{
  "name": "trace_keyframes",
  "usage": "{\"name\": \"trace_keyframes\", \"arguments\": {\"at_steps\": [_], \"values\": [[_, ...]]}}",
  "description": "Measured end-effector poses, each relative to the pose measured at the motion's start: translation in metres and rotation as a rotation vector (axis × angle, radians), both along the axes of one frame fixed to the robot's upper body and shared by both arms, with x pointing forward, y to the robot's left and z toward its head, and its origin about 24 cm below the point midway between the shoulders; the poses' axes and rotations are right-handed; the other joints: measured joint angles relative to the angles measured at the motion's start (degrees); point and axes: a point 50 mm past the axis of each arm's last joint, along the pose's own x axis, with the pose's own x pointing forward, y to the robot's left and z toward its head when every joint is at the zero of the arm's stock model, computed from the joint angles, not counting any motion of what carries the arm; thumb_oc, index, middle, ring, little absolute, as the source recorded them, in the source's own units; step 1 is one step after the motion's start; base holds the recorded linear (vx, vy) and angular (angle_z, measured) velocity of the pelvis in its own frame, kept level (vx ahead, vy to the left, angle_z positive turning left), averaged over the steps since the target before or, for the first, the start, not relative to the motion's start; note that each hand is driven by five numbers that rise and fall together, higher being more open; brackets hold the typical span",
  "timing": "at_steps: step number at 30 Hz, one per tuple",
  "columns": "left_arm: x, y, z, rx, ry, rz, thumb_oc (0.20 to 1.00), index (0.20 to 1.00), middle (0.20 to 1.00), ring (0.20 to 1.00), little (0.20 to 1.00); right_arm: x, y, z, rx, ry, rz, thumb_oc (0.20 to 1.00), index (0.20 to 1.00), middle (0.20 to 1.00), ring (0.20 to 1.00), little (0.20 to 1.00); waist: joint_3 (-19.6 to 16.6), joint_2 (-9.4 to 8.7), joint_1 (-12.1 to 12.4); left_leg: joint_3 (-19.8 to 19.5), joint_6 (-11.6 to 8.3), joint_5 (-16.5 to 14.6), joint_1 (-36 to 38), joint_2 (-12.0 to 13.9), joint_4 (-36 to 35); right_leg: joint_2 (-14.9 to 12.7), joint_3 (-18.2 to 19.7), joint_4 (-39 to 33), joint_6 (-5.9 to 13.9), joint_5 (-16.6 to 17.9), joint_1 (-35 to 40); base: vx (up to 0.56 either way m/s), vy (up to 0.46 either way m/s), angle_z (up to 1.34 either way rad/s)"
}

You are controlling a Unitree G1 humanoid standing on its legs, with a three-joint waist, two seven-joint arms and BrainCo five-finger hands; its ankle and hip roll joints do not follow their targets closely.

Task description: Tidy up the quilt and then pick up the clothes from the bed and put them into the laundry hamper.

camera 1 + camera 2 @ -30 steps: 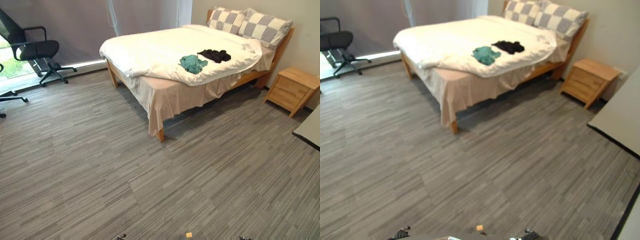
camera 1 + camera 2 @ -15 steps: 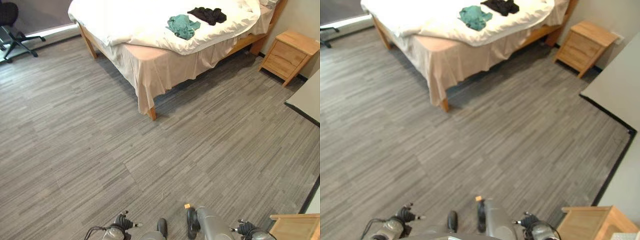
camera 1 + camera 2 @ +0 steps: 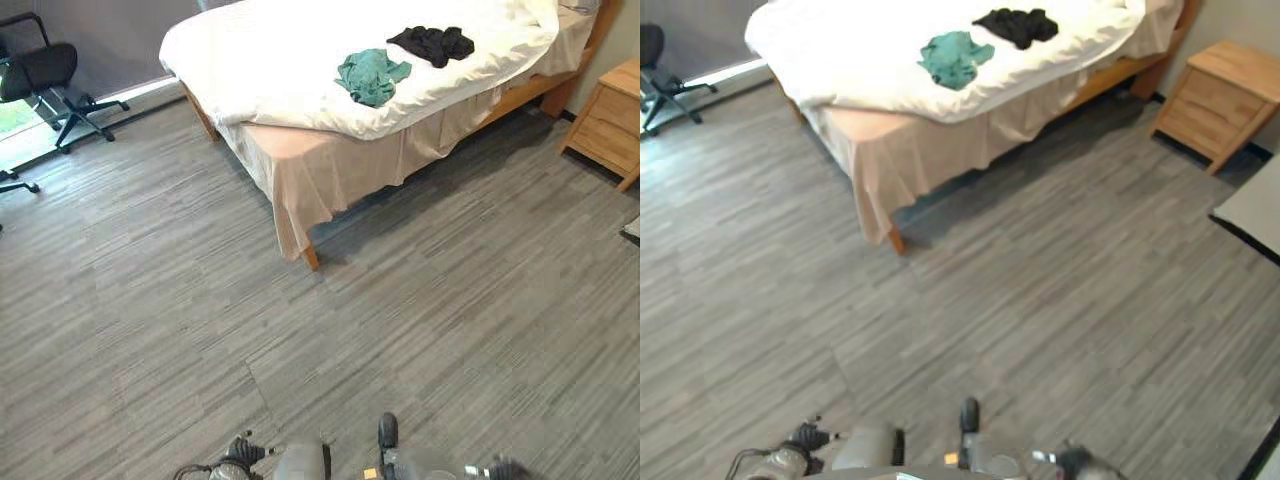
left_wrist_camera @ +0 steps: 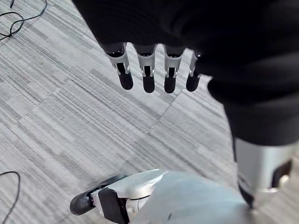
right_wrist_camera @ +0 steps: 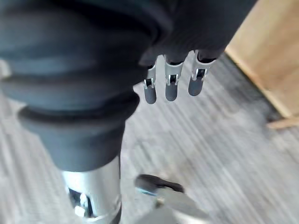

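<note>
grey floor [image 3: 150,330] under both hands; left hand [image 4: 154,70] and right hand [image 5: 170,79] hang loose, empty; bed [image 3: 300,170] with clothes [image 3: 372,75] sits far off

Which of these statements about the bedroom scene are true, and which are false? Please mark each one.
1. A green garment and a black garment lie apart on the white quilt. True.
2. The left hand is curled round the green garment. False: its fingers hang straight over bare floor and hold nothing.
3. A wooden nightstand stands beside the bed. True.
4. The right hand grips the quilt. False: its fingers hang straight above the floor, holding nothing.
5. The black office chair stands on the bed. False: it stands on the floor.
</note>
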Motion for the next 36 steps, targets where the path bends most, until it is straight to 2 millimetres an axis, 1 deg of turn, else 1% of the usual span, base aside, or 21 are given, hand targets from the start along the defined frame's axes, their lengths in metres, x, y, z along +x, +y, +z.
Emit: {"name": "trace_keyframes", "arguments": {"at_steps": [3, 4, 5, 7, 10, 12, 14, 15, 16, 18, 20, 22, 24, 25, 27, 28, 30, 31, 32, 33, 36], "values": [[-0.003, 0.004, 0.0, 0.006, 0.002, 0.025, 1.0, 1.0, 1.0, 1.0, 1.0, 0.011, 0.004, 0.002, -0.004, -0.017, 0.035, 1.0, 1.0, 1.0, 1.0, 1.0, -0.12, -2.08, 1.83, 5.13, 1.8, 1.44, -1.54, -0.8, -17.19, 1.04, 1.58, -2.61, 2.39, -2.45, 4.86, 0.53, 0.117, -0.21], [-0.005, 0.004, 0.0, 0.006, 0.005, 0.027, 1.0, 1.0, 1.0, 1.0, 1.0, 0.012, 0.004, 0.002, -0.006, -0.017, 0.043, 1.0, 1.0, 1.0, 1.0, 1.0, -0.41, -2.0, 2.22, 5.68, 2.7, 2.58, -0.46, -0.71, -25.15, 1.6, 1.61, -2.61, 2.22, -2.16, 5.5, 0.86, 0.2, -0.46], [-0.013, 0.004, -0.002, 0.003, 0.025, 0.028, 1.0, 1.0, 1.0, 1.0, 1.0, 0.017, 0.004, 0.004, -0.013, -0.025, 0.061, 1.0, 1.0, 1.0, 1.0, 1.0, -0.63, -1.28, 3.23, 7.91, 3.42, 5.86, -0.08, -0.47, -37.55, 3.66, 1.34, -2.63, 4.64, -5.32, 7.18, 0.64, 0.135, -0.38], [-0.017, 0.005, -0.003, 0.002, 0.042, 0.034, 1.0, 1.0, 1.0, 1.0, 1.0, 0.008, 0.0, 0.001, -0.024, 0.017, 0.044, 1.0, 1.0, 1.0, 1.0, 1.0, -1.48, -0.15, 3.59, 13.77, 5.5, 9.02, 1.29, 1.1, -51.89, 6.16, -0.21, -2.6, 3.84, -7.97, 9.43, 0.54, 0.111, 0.03], [-0.041, 0.01, -0.007, 0.009, 0.125, 0.078, 1.0, 1.0, 1.0, 1.0, 1.0, -0.014, 0.005, -0.006, -0.01, 0.09, 0.055, 1.0, 1.0, 1.0, 1.0, 1.0, -2.19, -3.49, 5.1, 14.37, 10.17, 10.58, 2.4, -3.22, -47.5, 6.47, 0.37, -0.2, 5.88, -9.34, 15.22, 0.56, 0.163, -0.14], [-0.056, -0.001, -0.013, -0.016, 0.175, 0.067, 1.0, 1.0, 1.0, 1.0, 1.0, -0.025, -0.003, -0.006, -0.03, 0.112, 0.078, 1.0, 1.0, 1.0, 1.0, 1.0, -3.8, 0.6, 5.22, 14.44, 15.11, 10.01, 7.14, -3.44, -45.57, 10.63, 0.06, 10.67, 6.91, -9.97, 13.16, 0.4, 0.177, -0.25], [-0.071, -0.007, -0.015, -0.028, 0.222, 0.046, 1.0, 1.0, 1.0, 1.0, 1.0, -0.025, -0.005, -0.005, -0.037, 0.103, 0.116, 1.0, 1.0, 1.0, 1.0, 1.0, -3.89, 5.26, 4.83, 13.46, 18.1, 7.23, 13.35, -1.22, -47.78, 11.29, -7.43, 39.83, 9.41, -11.15, 1.67, 0.38, 0.088, -0.27], [-0.073, 0.007, -0.012, 0.01, 0.236, 0.044, 1.0, 1.0, 1.0, 1.0, 1.0, -0.021, 0.013, -0.007, 0.008, 0.071, 0.13, 1.0, 1.0, 1.0, 1.0, 1.0, -4.12, 2.14, 2.58, 9.87, 17.26, 5.84, 15.76, -3.66, -47.86, 3.07, -7.51, 54.0, 6.96, -15.22, -9.05, 0.49, -0.003, 0.14], [-0.065, 0.009, -0.011, 0.015, 0.217, 0.039, 1.0, 1.0, 1.0, 1.0, 1.0, -0.024, 0.015, -0.009, 0.014, 0.084, 0.127, 1.0, 1.0, 1.0, 1.0, 1.0, -4.25, 1.71, 2.08, 9.01, 17.37, 5.62, 17.03, -4.41, -48.92, 0.14, -7.95, 52.1, 8.12, -16.31, -11.23, 0.67, -0.155, 0.69], [-0.033, 0.013, -0.005, 0.035, 0.13, 0.003, 1.0, 1.0, 1.0, 1.0, 1.0, -0.03, 0.016, -0.01, 0.013, 0.102, 0.116, 1.0, 1.0, 1.0, 1.0, 1.0, -3.93, 0.48, 1.19, 4.31, 15.47, 5.9, 20.76, -6.37, -51.77, -7.01, -6.09, 35.16, 8.87, -16.37, -13.89, 0.6, -0.217, 1.03], [-0.004, 0.017, 0.003, 0.047, 0.04, 0.0, 1.0, 1.0, 1.0, 1.0, 1.0, -0.031, 0.015, -0.01, 0.019, 0.1, 0.103, 1.0, 1.0, 1.0, 1.0, 1.0, -4.0, -0.36, 0.35, -1.14, 12.58, 4.17, 22.33, -6.36, -51.62, -7.13, -3.79, 9.72, 10.37, -11.22, -12.0, 0.59, -0.268, 1.29], [0.0, 0.019, 0.005, 0.05, 0.022, 0.002, 1.0, 1.0, 1.0, 1.0, 1.0, -0.022, 0.012, -0.008, 0.013, 0.067, 0.093, 1.0, 1.0, 1.0, 1.0, 1.0, -3.79, -0.74, 0.03, -5.74, 9.92, 2.13, 24.48, -6.15, -51.99, -6.25, 0.01, -1.45, 11.85, -2.9, -11.22, 0.4, -0.185, 1.15], [-0.007, 0.024, 0.004, 0.065, 0.046, 0.002, 1.0, 1.0, 1.0, 1.0, 1.0, -0.027, 0.016, -0.01, 0.025, 0.088, 0.092, 1.0, 1.0, 1.0, 1.0, 1.0, -3.64, -2.48, 0.3, -5.36, 9.42, 1.56, 27.97, -6.65, -51.95, -6.9, -0.14, -2.67, 10.55, 3.43, -9.41, 0.49, -0.285, 1.2], [-0.016, 0.023, 0.002, 0.062, 0.067, 0.007, 1.0, 1.0, 1.0, 1.0, 1.0, -0.025, 0.015, -0.009, 0.027, 0.089, 0.092, 1.0, 1.0, 1.0, 1.0, 1.0, -3.18, -2.53, 0.41, -5.3, 7.66, -2.07, 29.31, -5.96, -48.39, -6.4, 0.02, -0.35, 6.88, 7.5, -7.97, 0.27, -0.273, 0.8], [-0.026, 0.021, -0.001, 0.053, 0.089, 0.016, 1.0, 1.0, 1.0, 1.0, 1.0, -0.011, 0.017, -0.007, 0.027, 0.051, 0.106, 1.0, 1.0, 1.0, 1.0, 1.0, -2.82, -2.05, 1.16, -2.89, 6.07, -2.87, 26.42, -5.11, -40.57, -5.68, -0.34, -0.42, 6.24, 6.1, -6.23, 0.2, -0.223, 0.48], [-0.025, 0.019, -0.002, 0.043, 0.085, 0.047, 1.0, 1.0, 1.0, 1.0, 1.0, 0.0, 0.019, -0.004, 0.022, 0.015, 0.134, 1.0, 1.0, 1.0, 1.0, 1.0, -1.77, -3.13, 1.46, 0.34, 3.84, -2.26, 17.2, -4.87, -23.58, -6.95, -3.59, -2.74, 4.71, 5.58, -3.54, 0.29, -0.139, 0.75], [-0.022, 0.017, -0.002, 0.032, 0.064, 0.055, 1.0, 1.0, 1.0, 1.0, 1.0, 0.008, 0.017, -0.002, 0.006, 0.01, 0.143, 1.0, 1.0, 1.0, 1.0, 1.0, -0.56, -4.06, 3.23, 4.61, 1.68, -0.66, 10.65, -2.16, -13.44, -6.88, -5.1, -2.66, 2.08, 3.02, -1.95, 0.41, 0.032, 0.67], [-0.023, 0.016, -0.001, 0.032, 0.051, 0.05, 1.0, 1.0, 1.0, 1.0, 1.0, 0.011, 0.014, -0.001, -0.007, 0.02, 0.14, 1.0, 1.0, 1.0, 1.0, 1.0, -0.48, -4.0, 4.27, 11.47, 2.74, -1.92, 9.73, 0.51, -21.46, -6.62, -5.52, -2.75, 4.11, 2.75, -1.25, 0.44, 0.21, 0.31], [-0.025, 0.015, -0.002, 0.031, 0.05, 0.051, 1.0, 1.0, 1.0, 1.0, 1.0, 0.014, 0.012, 0.0, -0.016, 0.016, 0.14, 1.0, 1.0, 1.0, 1.0, 1.0, -0.34, -4.34, 4.21, 12.19, 2.71, -1.46, 10.4, 1.22, -27.43, -6.31, -5.74, -2.92, 4.02, 2.17, -1.09, 0.44, 0.2, 0.14], [-0.033, 0.015, -0.004, 0.03, 0.069, 0.055, 1.0, 1.0, 1.0, 1.0, 1.0, 0.024, 0.004, 0.005, -0.037, -0.014, 0.142, 1.0, 1.0, 1.0, 1.0, 1.0, -0.12, -2.41, 4.41, 13.01, 2.4, 0.93, 10.27, 2.54, -39.14, -4.73, -5.89, -2.97, 5.01, 0.92, 0.09, 0.3, 0.133, -0.08], [-0.04, 0.011, -0.006, 0.021, 0.086, 0.059, 1.0, 1.0, 1.0, 1.0, 1.0, 0.02, -0.007, 0.007, -0.065, -0.006, 0.128, 1.0, 1.0, 1.0, 1.0, 1.0, -0.3, 0.98, 3.83, 14.68, 1.7, 9.0, 11.23, 6.28, -51.94, -0.69, -6.71, -2.96, 5.75, -1.42, 3.14, 0.35, 0.168, -0.08]]}}
